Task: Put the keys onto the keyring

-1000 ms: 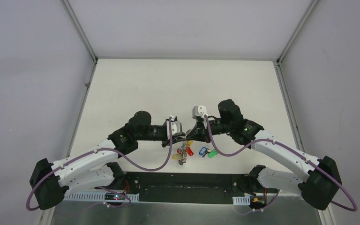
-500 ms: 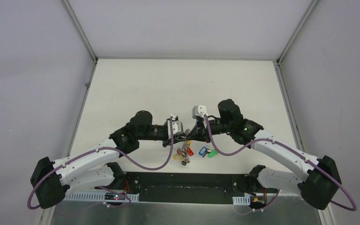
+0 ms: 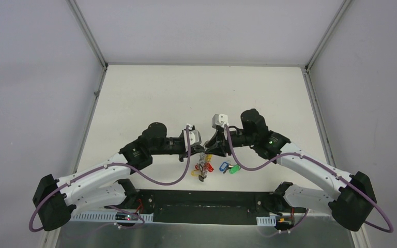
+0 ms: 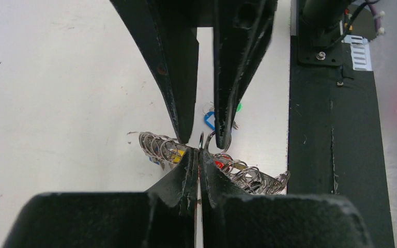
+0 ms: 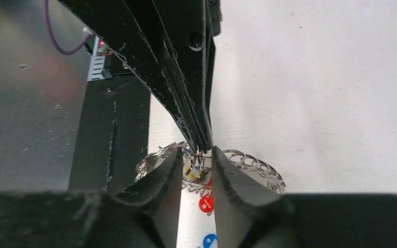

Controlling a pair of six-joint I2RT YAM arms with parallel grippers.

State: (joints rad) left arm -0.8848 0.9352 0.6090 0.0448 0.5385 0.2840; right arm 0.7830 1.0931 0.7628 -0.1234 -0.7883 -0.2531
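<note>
- From above, the left gripper (image 3: 201, 149) and right gripper (image 3: 210, 149) meet tip to tip over the near middle of the table (image 3: 150, 98). The keyring (image 3: 202, 168) is just below them, with the blue-tagged key (image 3: 223, 167) and green-tagged key (image 3: 233, 169) lying loose just to its right.
- Only the left wrist view shows its fingers clenched on the ring's thin wire.
- Only the right wrist view shows its fingers parted, grasping nothing.

Silvery keyring (image 3: 202, 166) beside blue, green keys (image 3: 225, 167)

left arm (image 3: 95, 175): white links, black joints | right arm (image 3: 310, 168): same, green light | cables (image 3: 161, 182): purple | jaws: scuffed black
</note>
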